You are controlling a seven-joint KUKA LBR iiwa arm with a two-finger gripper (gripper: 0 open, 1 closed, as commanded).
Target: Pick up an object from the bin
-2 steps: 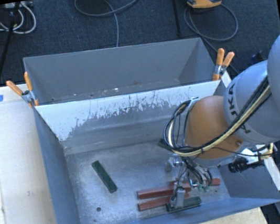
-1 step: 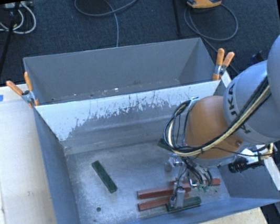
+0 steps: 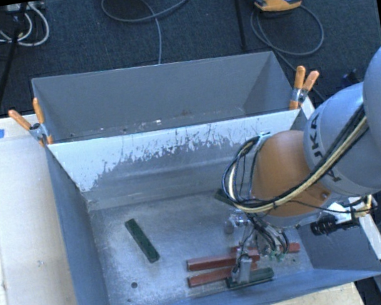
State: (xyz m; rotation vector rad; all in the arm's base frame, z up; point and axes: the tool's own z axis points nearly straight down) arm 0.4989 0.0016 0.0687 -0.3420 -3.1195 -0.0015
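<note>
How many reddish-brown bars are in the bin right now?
3 reddish-brown bars. One lies on the floor of the bin close to its near wall; another lies parallel, just in front of it. Their right ends run under the end effector, which partly hides the third and may hide more.

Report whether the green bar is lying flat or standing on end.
Lying flat: the green bar stretches full length along the bin floor.

The bin is grey; the stick at its left is dark green, the three bars at its front are red-brown.
</note>
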